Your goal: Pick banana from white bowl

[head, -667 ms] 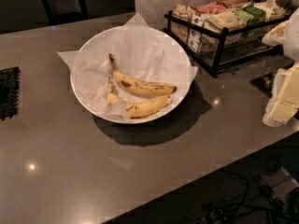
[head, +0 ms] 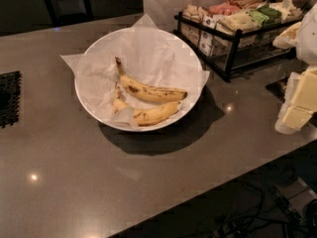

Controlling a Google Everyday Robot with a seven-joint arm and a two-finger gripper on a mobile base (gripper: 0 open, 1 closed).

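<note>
The banana (head: pixel 151 91) is the longer yellow one with a dark-tipped stem, a brown bruise and dark speckles. It lies in the white bowl (head: pixel 85 103), which is lined with crinkled white paper. A shorter, stubbier banana (head: pixel 151 115) lies just in front of it and touches it. My gripper (head: pixel 297 105) shows as pale, blurred blocks at the right edge. It is well to the right of the bowl, holds nothing that I can see, and is apart from both bananas.
A black wire rack (head: pixel 233 43) with packaged snacks stands behind and to the right of the bowl. A black mat (head: pixel 9 98) lies at the left edge. The grey counter's front edge (head: pixel 198 192) runs diagonally, with cables on the floor below.
</note>
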